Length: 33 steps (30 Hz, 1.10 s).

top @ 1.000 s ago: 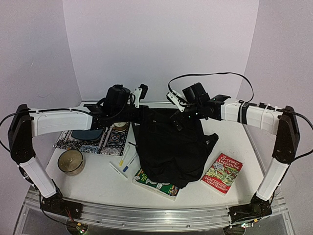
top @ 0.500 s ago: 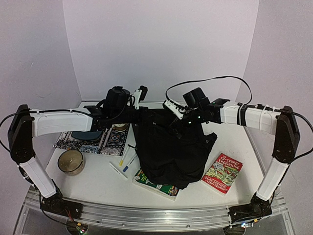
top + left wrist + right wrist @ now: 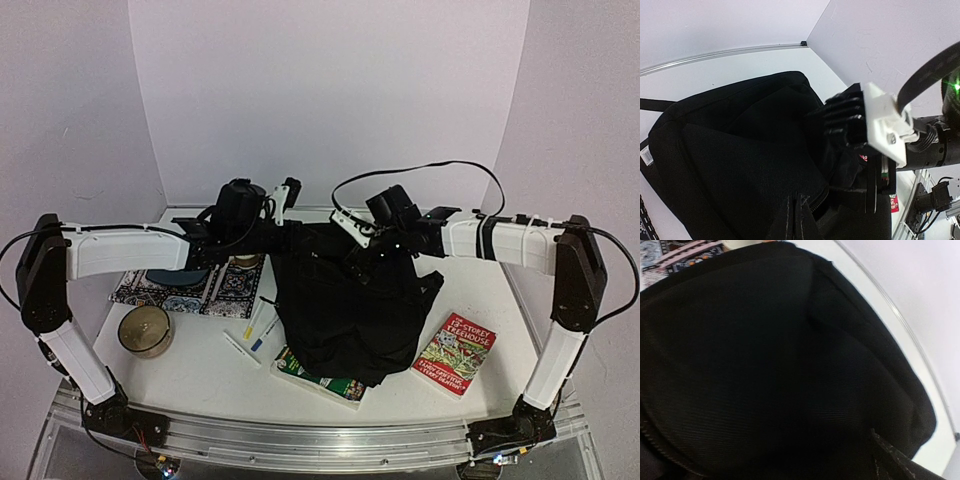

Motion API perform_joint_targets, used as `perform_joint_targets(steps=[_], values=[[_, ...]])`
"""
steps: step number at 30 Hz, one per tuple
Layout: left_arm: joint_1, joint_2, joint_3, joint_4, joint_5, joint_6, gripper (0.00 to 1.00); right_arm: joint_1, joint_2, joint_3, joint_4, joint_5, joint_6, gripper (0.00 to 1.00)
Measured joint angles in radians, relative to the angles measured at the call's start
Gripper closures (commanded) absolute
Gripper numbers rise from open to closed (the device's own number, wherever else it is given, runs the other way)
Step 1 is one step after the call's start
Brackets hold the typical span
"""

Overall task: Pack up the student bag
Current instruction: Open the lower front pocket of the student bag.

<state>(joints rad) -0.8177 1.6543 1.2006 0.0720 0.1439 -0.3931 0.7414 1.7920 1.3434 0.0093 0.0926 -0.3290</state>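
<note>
Lower now, right claw (image 3: 365, 252) spreads over soft black student bag (image 3: 345, 315); left claw (image 3: 795, 220) pinched together.

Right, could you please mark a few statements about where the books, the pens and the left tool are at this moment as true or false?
1. The red book lies on the table, outside the student bag, to its right. True.
2. The green book is fully inside the bag. False: it pokes out from under the bag's near edge.
3. The left tool is wide open. False: it is shut, pinching the bag's fabric by the zipper.
4. The pens lie on the table left of the bag. True.
5. The round tin sits on the red book. False: it stands at the table's left, near the patterned mat.
</note>
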Motion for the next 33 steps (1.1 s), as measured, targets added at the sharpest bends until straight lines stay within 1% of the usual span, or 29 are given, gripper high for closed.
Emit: perform_joint_targets(steps=[2,7,9,11,14,15,22,25,28,30,31,32,33], values=[[0.001,0.0,-0.006,0.002,-0.009,0.0,1.0,0.001,0.0,0.0,0.02,0.048,-0.001,0.16],[0.005,0.0,-0.012,0.007,-0.025,0.003,1.0,0.002,-0.026,-0.039,0.08,0.132,-0.012,0.34],[0.007,0.0,-0.012,0.008,-0.03,0.005,1.0,0.003,-0.055,-0.065,0.093,0.151,-0.02,0.38],[0.007,0.0,-0.012,0.007,-0.035,0.009,1.0,0.005,-0.086,-0.08,0.095,0.163,-0.024,0.47],[0.007,0.001,-0.012,0.007,-0.041,0.02,1.0,0.006,-0.127,-0.088,0.098,0.171,-0.033,0.63],[0.007,0.003,-0.012,0.007,-0.042,0.027,1.0,0.007,-0.139,-0.09,0.098,0.171,-0.033,0.68],[0.008,0.063,0.044,-0.001,-0.045,0.075,0.99,0.01,-0.164,-0.091,0.078,0.187,-0.027,0.89],[0.01,0.093,0.086,-0.007,-0.054,0.097,0.89,0.013,-0.164,-0.087,0.047,0.194,-0.01,1.0],[0.013,0.108,0.108,-0.011,-0.071,0.117,0.74,0.019,-0.164,-0.071,0.001,0.213,0.014,1.0],[0.017,0.109,0.108,-0.014,-0.084,0.129,0.57,0.022,-0.164,-0.051,-0.038,0.228,0.037,1.0],[0.019,0.109,0.108,-0.017,-0.089,0.127,0.46,0.023,-0.164,-0.041,-0.055,0.234,0.049,1.0],[0.021,0.108,0.108,-0.021,-0.094,0.131,0.37,0.023,-0.164,-0.033,-0.07,0.239,0.062,1.0],[0.022,0.107,0.108,-0.023,-0.097,0.133,0.25,0.024,-0.164,-0.024,-0.084,0.241,0.073,1.0]])
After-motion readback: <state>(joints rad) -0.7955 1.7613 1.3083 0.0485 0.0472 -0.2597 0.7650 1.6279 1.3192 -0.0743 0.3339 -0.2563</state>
